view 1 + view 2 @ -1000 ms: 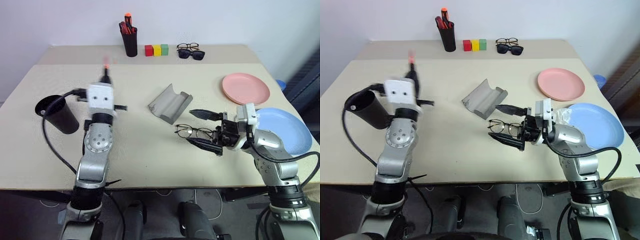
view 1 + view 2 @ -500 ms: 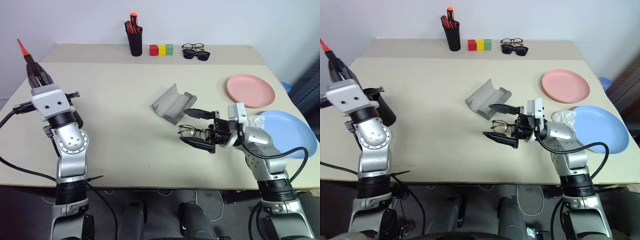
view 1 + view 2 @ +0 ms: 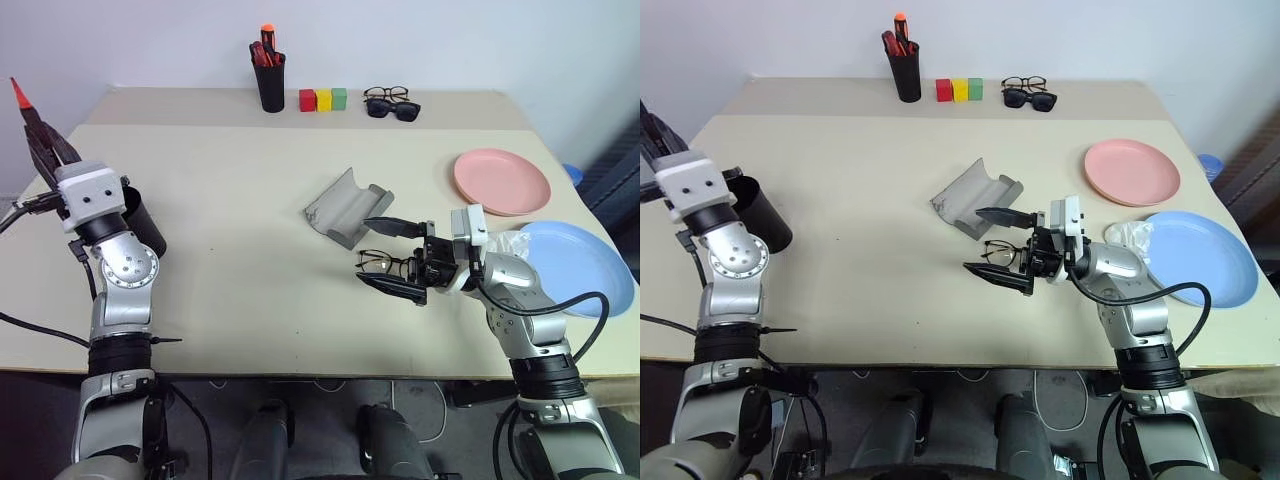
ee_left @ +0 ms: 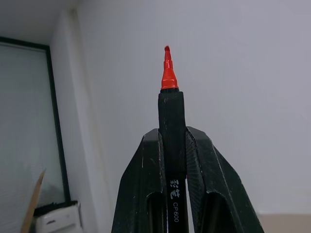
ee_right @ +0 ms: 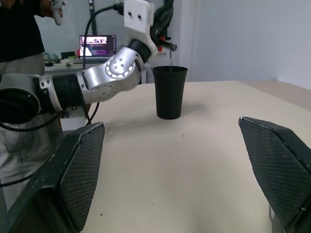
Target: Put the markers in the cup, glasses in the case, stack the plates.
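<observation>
My left gripper (image 4: 172,136) is shut on a marker (image 4: 171,145) with a black barrel and a red tip, held tilted up at the table's left edge (image 3: 38,130). The black cup (image 3: 148,222) stands upright just behind that arm. The wire-rimmed glasses (image 3: 385,264) lie on the table in front of the open grey case (image 3: 345,207). My right gripper (image 3: 365,250) is open, held level above the glasses. The pink plate (image 3: 500,181) and the blue plate (image 3: 585,265) lie apart at the right.
A black pen holder (image 3: 268,82) with thick markers, three coloured blocks (image 3: 322,99) and two more pairs of glasses (image 3: 392,103) sit along the back edge. A person (image 5: 19,29) stands beyond the table's left side in the right wrist view.
My left hand has swung out to the left and turned, carrying the marker from over the table to beside the cup. The right gripper has stayed open above the glasses.
</observation>
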Robot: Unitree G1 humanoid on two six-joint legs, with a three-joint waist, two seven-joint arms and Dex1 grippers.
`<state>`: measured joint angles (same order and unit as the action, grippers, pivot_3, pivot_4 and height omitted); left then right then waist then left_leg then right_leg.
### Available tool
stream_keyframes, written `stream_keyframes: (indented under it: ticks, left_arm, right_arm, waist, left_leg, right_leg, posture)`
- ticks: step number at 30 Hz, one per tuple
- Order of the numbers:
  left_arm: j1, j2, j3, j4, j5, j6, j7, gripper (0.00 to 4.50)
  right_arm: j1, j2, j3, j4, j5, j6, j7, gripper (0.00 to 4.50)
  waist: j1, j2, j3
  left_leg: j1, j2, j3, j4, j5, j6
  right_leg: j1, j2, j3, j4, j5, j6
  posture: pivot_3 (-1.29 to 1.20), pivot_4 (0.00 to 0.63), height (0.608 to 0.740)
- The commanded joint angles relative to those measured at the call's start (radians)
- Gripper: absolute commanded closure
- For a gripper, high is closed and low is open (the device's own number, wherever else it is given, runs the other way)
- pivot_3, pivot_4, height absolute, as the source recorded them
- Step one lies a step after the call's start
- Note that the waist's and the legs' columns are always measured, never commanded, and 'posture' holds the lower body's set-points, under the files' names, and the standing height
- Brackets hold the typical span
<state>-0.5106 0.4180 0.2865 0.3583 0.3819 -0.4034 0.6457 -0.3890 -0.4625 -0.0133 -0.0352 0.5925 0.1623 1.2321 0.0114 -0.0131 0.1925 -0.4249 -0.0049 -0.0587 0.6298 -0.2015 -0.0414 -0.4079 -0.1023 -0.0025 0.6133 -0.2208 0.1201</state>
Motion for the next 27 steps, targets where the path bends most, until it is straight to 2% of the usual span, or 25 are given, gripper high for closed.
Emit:
stream_keyframes:
  ticks: [1, 4, 6, 8, 13, 16, 17, 19, 21, 23, 27]
  left_arm:
    - [-0.031, 0.013, -0.008, 0.020, 0.005, -0.033, 0.023, 4.48]
    - [-0.032, 0.010, -0.016, 0.037, 0.000, -0.042, 0.026, 4.48]
    - [-0.027, 0.006, -0.023, 0.037, -0.001, -0.039, 0.022, 3.51]
    - [-0.018, -0.001, -0.029, 0.036, -0.004, -0.049, 0.022, 2.73]
    - [0.006, -0.023, -0.032, 0.014, -0.041, -0.088, -0.002, 0.09]
    - [0.034, -0.073, -0.042, -0.089, -0.149, -0.063, -0.104, 0.03]
    - [0.044, -0.092, -0.050, -0.148, -0.184, 0.006, -0.155, 0.03]
    - [0.064, -0.110, -0.102, -0.309, -0.285, 0.265, -0.337, 0.03]
    - [0.061, -0.036, -0.211, -0.448, -0.363, 0.566, -0.611, 0.03]
    - [0.027, 0.082, -0.337, -0.522, -0.538, 0.744, -0.986, 0.03]
    - [-0.101, 0.029, -0.312, -0.507, -0.723, 1.074, -1.047, 0.03]
  right_arm:
    - [0.004, -0.014, -0.023, -0.041, 0.012, -0.004, -0.006, 0.00]
    - [0.011, -0.019, -0.027, -0.053, 0.016, 0.000, -0.013, 0.00]
    - [0.014, -0.021, -0.028, -0.056, 0.016, 0.000, -0.016, 0.00]
    - [0.013, -0.023, -0.029, -0.056, 0.016, 0.000, -0.020, 0.00]
    - [0.010, -0.026, -0.029, -0.054, 0.016, -0.001, -0.025, 0.00]
    - [0.013, -0.029, -0.031, -0.053, 0.013, -0.002, -0.030, 0.00]
    - [0.014, -0.031, -0.032, -0.053, 0.012, -0.002, -0.034, 0.00]
    - [0.023, -0.040, -0.038, -0.059, 0.011, 0.004, -0.044, 0.00]
    - [0.041, -0.058, -0.044, -0.074, 0.002, 0.021, -0.068, 0.00]
    - [0.071, -0.085, -0.053, -0.104, -0.008, 0.047, -0.101, 0.00]
    - [0.159, -0.159, -0.102, -0.167, -0.054, 0.070, -0.186, 0.00]
  waist:
    - [0.000, 0.000, 0.000]
    - [0.000, 0.000, 0.000]
    - [0.000, 0.000, 0.000]
    - [0.000, 0.000, 0.000]
    - [0.000, 0.000, 0.000]
    - [0.000, 0.000, 0.000]
    - [0.000, 0.000, 0.000]
    - [0.002, 0.000, 0.000]
    - [0.001, 0.000, 0.000]
    - [0.000, 0.000, 0.000]
    - [-0.001, 0.000, 0.000]
  left_leg:
    - [0.000, 0.000, 0.000, 0.000, 0.000, 0.000]
    - [0.000, 0.000, 0.000, 0.000, 0.000, 0.000]
    - [0.000, 0.000, 0.000, 0.000, 0.000, 0.000]
    - [0.000, 0.000, 0.000, 0.000, 0.000, 0.000]
    - [0.000, 0.000, 0.000, 0.000, 0.000, 0.000]
    - [0.000, 0.000, 0.000, 0.000, 0.000, 0.000]
    - [0.000, 0.000, 0.000, 0.000, 0.000, 0.000]
    - [0.000, 0.000, 0.000, 0.000, 0.000, 0.000]
    - [0.000, 0.000, 0.000, 0.001, 0.000, 0.000]
    - [0.000, 0.000, 0.000, 0.000, 0.000, 0.000]
    - [-0.001, 0.000, 0.000, 0.000, 0.000, 0.000]
  right_leg:
    - [0.000, 0.000, 0.000, 0.000, 0.000, 0.000]
    - [0.000, 0.000, 0.000, 0.000, 0.000, 0.000]
    - [0.000, 0.000, 0.000, 0.000, 0.000, 0.000]
    - [0.000, 0.000, 0.000, 0.000, 0.000, 0.000]
    - [0.000, 0.000, 0.000, 0.000, 0.000, 0.000]
    - [0.000, 0.000, 0.000, 0.000, 0.000, 0.000]
    - [0.000, 0.000, 0.000, 0.000, 0.000, 0.000]
    - [0.000, 0.000, 0.000, 0.000, 0.000, 0.000]
    - [0.000, 0.000, 0.000, 0.000, 0.000, -0.001]
    - [0.000, 0.000, 0.000, 0.000, -0.001, -0.002]
    - [0.000, 0.000, 0.000, -0.001, -0.003, -0.005]
  posture:
    - [0.00, 0.150, 0.740]
    - [0.00, 0.150, 0.740]
    - [0.00, 0.150, 0.740]
    - [0.00, 0.150, 0.740]
    - [0.00, 0.150, 0.740]
    - [0.00, 0.150, 0.740]
    - [0.00, 0.150, 0.740]
    - [0.00, 0.150, 0.740]
    - [0.00, 0.150, 0.740]
    - [0.00, 0.150, 0.740]
    - [0.00, 0.150, 0.740]
